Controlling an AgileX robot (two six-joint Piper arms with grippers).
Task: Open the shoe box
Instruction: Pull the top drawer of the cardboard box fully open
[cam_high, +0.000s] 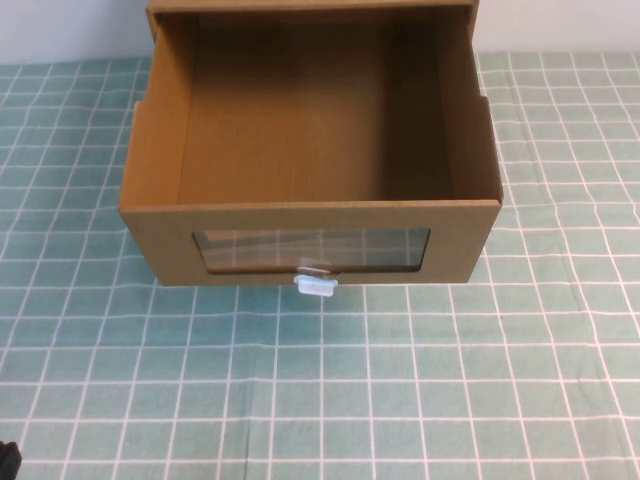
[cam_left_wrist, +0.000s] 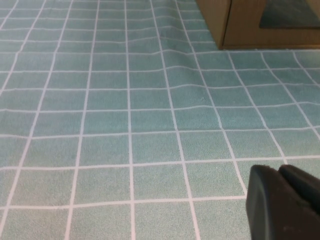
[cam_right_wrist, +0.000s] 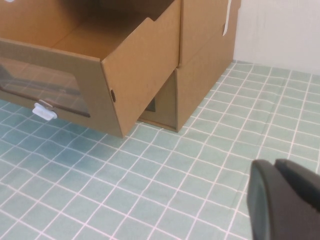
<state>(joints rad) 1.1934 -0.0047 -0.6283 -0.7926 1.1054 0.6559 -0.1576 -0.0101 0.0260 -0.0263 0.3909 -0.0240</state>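
1. Centrally, at the tabletop's far edge, a cardboard shoe box stands with its drawer slid out toward the near edge.
2. The drawer's front carries a clear window and a white pull tab.
3. The left gripper, fingers together, sits low over the green checked cloth by the near-left corner.
4. The right gripper, fingers pressed together on nothing, is over the cloth to the right of the box, well apart from it.
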